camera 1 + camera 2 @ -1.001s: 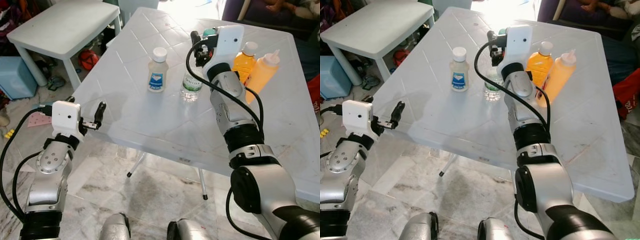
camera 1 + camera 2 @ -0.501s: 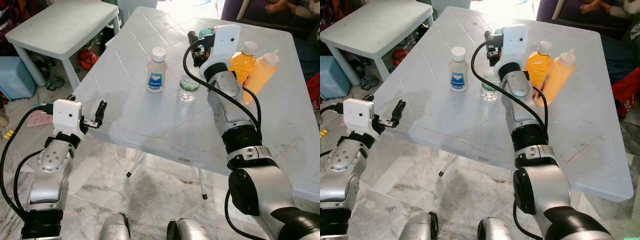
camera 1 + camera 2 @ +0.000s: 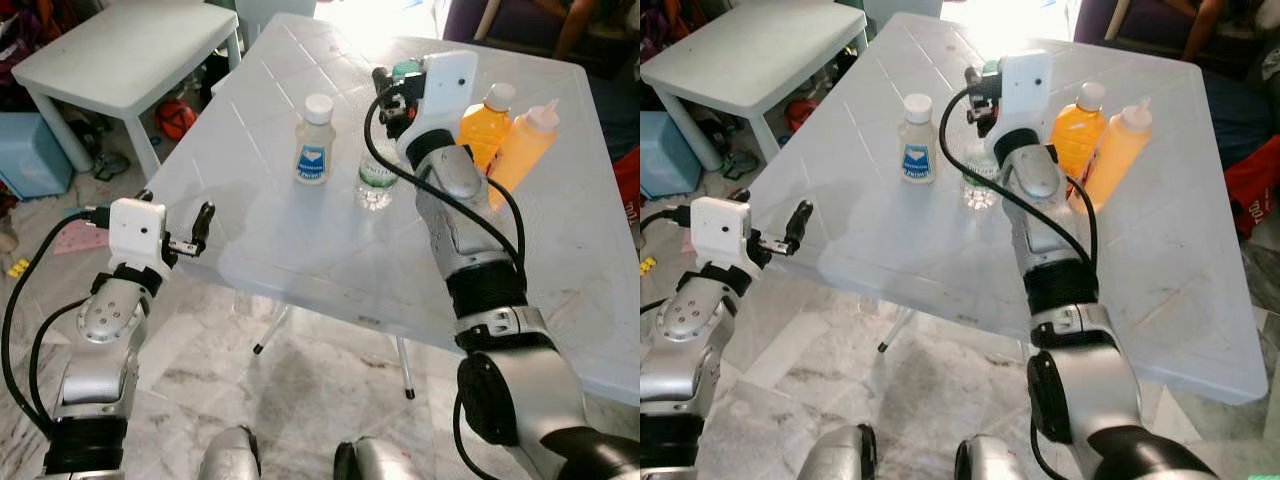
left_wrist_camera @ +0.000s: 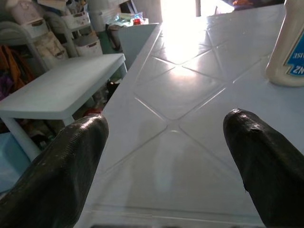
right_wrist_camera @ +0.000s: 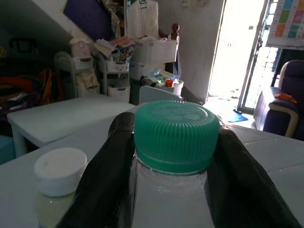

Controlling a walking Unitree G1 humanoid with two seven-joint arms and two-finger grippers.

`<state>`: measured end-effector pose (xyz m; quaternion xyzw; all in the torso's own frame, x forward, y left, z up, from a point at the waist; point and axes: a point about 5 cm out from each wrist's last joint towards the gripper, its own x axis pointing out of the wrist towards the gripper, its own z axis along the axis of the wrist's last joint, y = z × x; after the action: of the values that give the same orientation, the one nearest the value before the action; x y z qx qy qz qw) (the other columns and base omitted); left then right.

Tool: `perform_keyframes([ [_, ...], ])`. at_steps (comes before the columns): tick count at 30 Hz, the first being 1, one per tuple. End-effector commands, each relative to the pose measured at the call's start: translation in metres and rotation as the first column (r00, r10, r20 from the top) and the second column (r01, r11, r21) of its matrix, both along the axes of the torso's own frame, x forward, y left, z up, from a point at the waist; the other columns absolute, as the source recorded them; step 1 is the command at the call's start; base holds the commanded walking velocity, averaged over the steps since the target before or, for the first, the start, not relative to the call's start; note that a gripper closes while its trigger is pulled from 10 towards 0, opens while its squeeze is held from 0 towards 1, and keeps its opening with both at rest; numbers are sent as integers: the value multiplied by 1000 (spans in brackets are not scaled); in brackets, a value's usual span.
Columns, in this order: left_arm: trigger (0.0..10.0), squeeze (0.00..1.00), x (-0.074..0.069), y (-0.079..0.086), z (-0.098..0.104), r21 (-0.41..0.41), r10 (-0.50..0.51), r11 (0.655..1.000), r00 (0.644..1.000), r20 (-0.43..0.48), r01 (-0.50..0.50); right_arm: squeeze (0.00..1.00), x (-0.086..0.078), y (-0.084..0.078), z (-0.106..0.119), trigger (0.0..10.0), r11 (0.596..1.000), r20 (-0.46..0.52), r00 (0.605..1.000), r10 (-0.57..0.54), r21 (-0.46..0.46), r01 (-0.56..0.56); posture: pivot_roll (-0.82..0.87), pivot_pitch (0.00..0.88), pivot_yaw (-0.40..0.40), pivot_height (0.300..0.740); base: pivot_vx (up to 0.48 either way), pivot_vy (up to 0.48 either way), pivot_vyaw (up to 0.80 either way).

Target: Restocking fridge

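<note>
Currently right end effector clenched on water bottle neck, fingers flanking its green cap, above the worktop. White-capped bottle just beside; two orange bottles behind. Left end effector released, at worktop's near edge.

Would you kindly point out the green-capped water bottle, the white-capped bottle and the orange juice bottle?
green-capped water bottle (image 5: pixel 176 130), right wrist view, on its cap.
white-capped bottle (image 3: pixel 315 157), left eye view, on its label.
orange juice bottle (image 3: pixel 484 132), left eye view, on its body.
</note>
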<state>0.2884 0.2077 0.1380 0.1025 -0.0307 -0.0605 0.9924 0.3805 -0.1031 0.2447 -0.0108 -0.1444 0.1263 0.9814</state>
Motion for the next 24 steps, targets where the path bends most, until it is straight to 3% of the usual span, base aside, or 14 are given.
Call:
perform_keyframes([
  [1,10000,0,1,0,0,5,4,1000,1000,1,-4,0,-3,-1,-4,0,1000,-35,999,7,-21,-8,76,101,-48,740,0,0,0],
  [10,10000,0,3,1,0,14,5,1000,1000,3,-5,0,-24,-3,-23,0,997,-135,990,37,-55,-45,72,91,-52,740,0,0,0],
  [21,10000,0,4,-1,-3,12,11,1000,1000,1,-11,0,-54,4,-41,0,992,-231,966,113,-26,-122,60,71,-62,740,0,0,0],
  [22,10000,0,6,-2,-3,8,17,1000,1000,4,-17,0,-57,6,-43,157,991,-231,965,126,-13,-132,60,63,-64,740,0,0,0],
  [23,10000,0,7,-2,-3,1,26,1000,1000,3,-26,0,-60,8,-45,1882,990,-227,964,138,-2,-142,60,60,-64,740,0,0,0],
  [24,10000,0,8,-2,-3,-3,36,999,999,0,-36,0,-63,9,-46,2549,989,-226,963,146,2,-149,59,52,-63,740,0,0,0],
])
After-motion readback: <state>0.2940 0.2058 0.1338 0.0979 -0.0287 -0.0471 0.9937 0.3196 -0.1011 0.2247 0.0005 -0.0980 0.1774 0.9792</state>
